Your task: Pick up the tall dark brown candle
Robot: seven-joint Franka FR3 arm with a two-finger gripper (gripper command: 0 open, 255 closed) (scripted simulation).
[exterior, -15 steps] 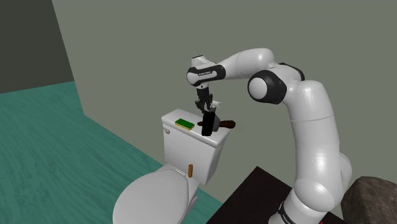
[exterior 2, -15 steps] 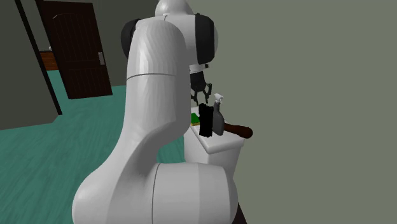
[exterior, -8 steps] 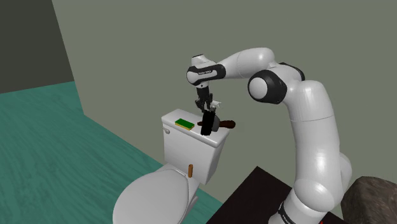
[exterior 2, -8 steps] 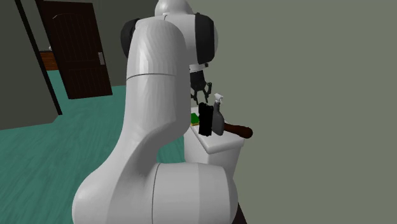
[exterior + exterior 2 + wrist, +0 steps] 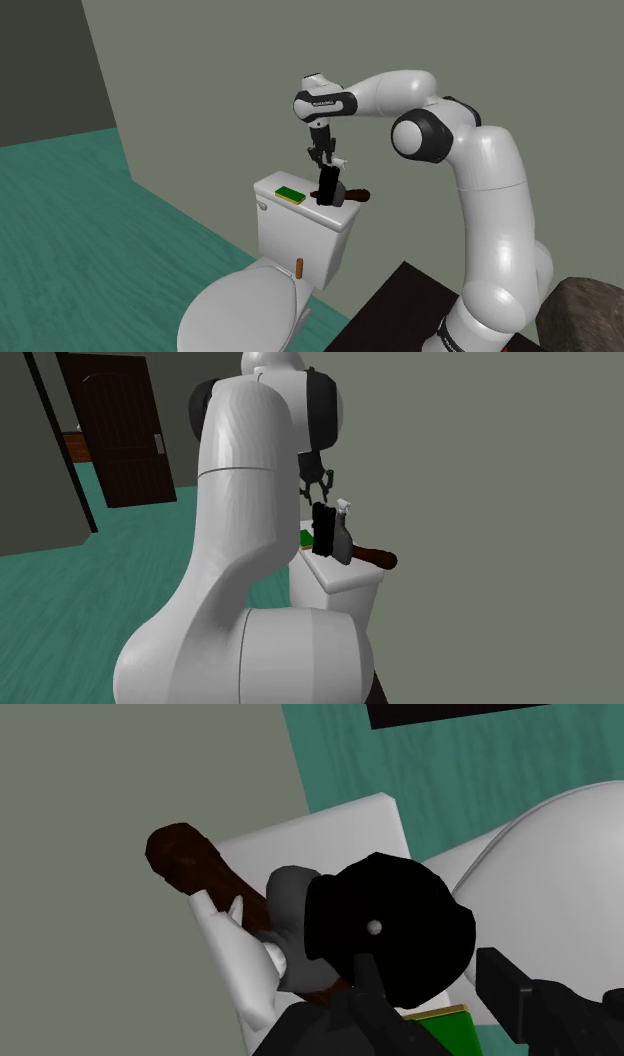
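The claw [image 5: 325, 172] is seen clamped on the tall black candle [image 5: 326, 190], held just above the toilet tank [image 5: 290, 235]; a green sponge [image 5: 290, 194] lies at the candle's nine o'clock.

Arm [image 5: 487, 180] outstretched, jaws downward, clamped.

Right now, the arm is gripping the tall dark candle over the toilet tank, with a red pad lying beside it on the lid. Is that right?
Not quite. The pad is green, not red, as the shoulder view shows. The rest holds: the gripper clasps the tall dark candle over the white toilet tank, and the pad lies beside it on the lid.
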